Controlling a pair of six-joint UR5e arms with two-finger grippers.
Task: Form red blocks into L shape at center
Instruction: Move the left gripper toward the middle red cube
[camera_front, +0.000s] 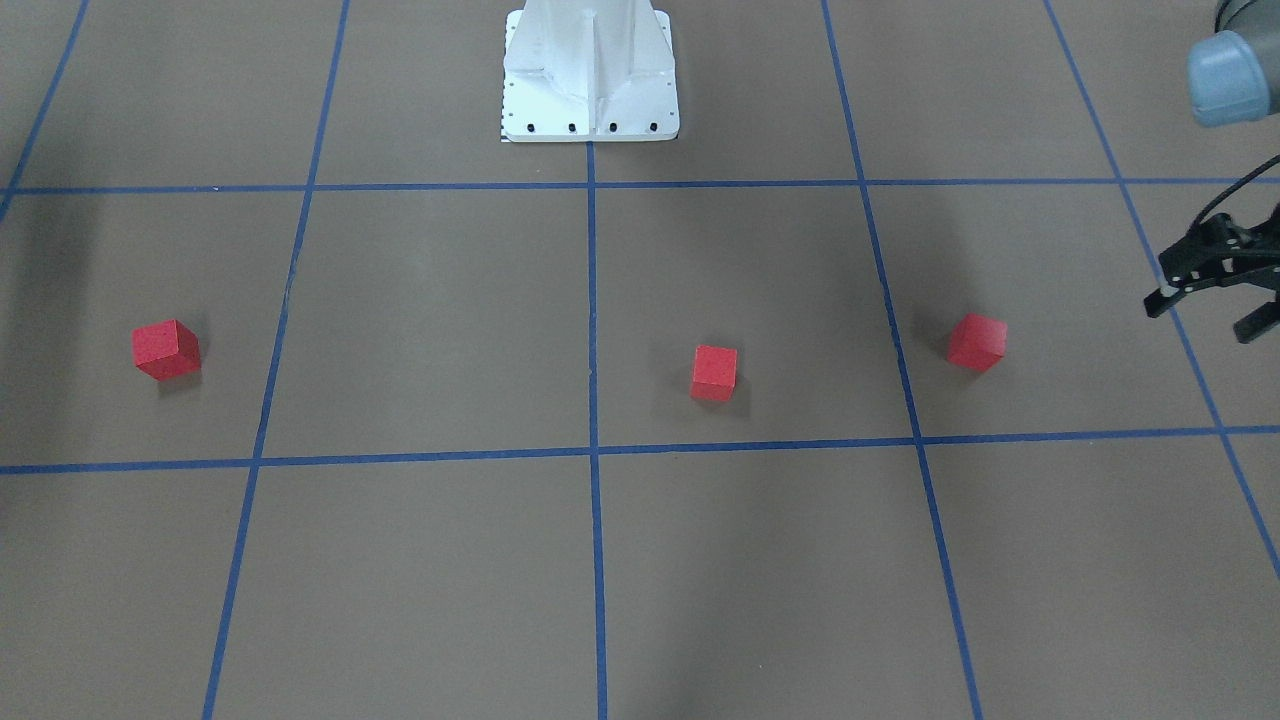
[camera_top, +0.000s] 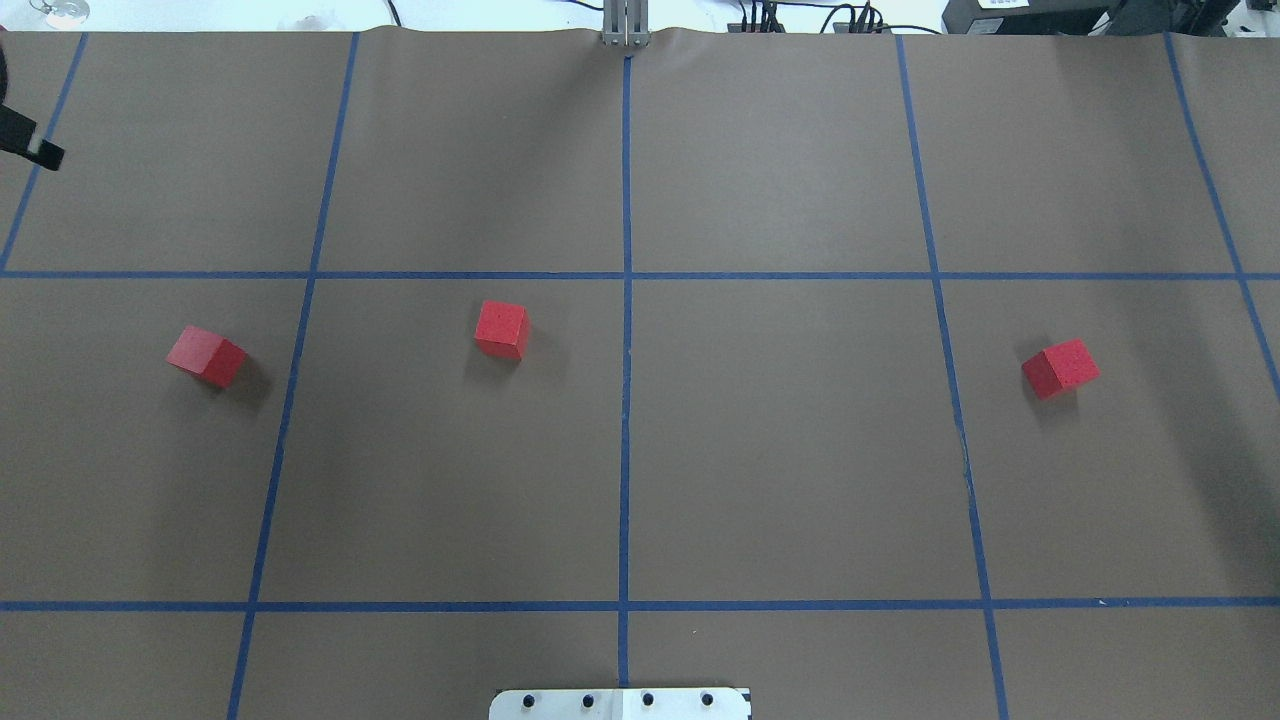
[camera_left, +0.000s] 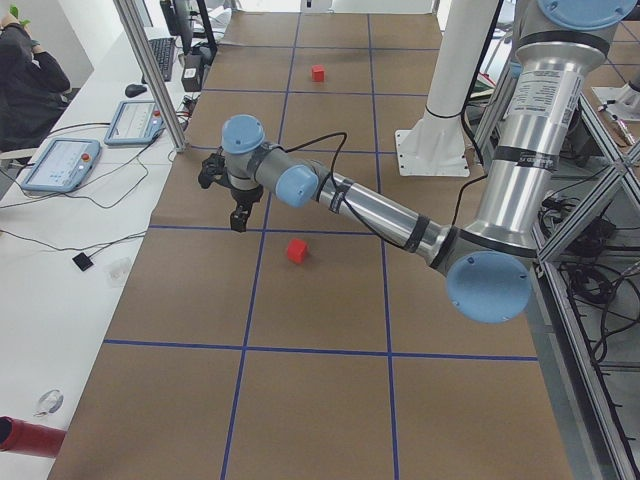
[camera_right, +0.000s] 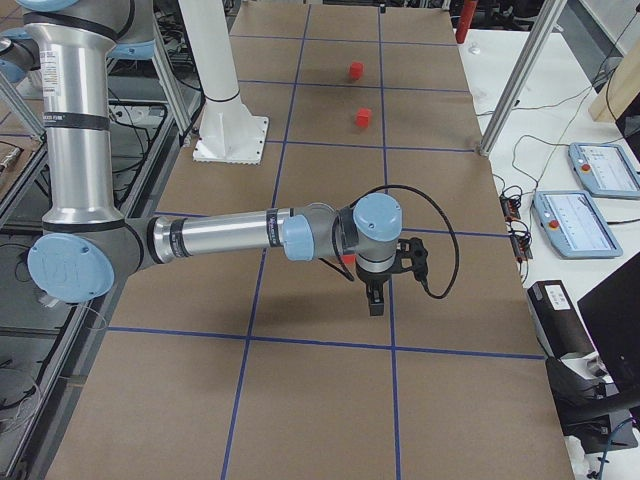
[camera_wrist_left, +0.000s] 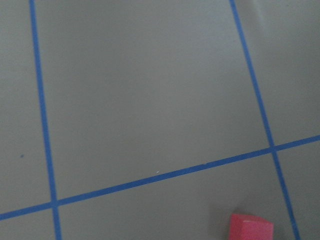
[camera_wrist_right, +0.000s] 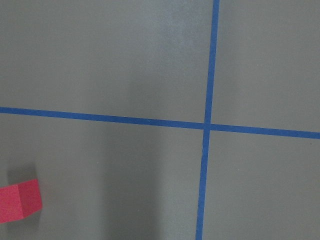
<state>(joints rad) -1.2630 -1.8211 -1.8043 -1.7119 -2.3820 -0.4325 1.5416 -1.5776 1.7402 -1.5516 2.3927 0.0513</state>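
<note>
No L yet: three red blocks sit far apart, left hand open and empty, right hand open and empty too.

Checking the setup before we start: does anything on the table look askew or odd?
Nothing is damaged or spilled. The left red block and the right red block sit turned askew to the blue tape lines; the middle red block sits roughly square. All three lie apart.

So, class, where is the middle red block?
In the overhead view, the middle red block sits just left of the central blue tape line, nearer the left red block than the right red block.
</note>
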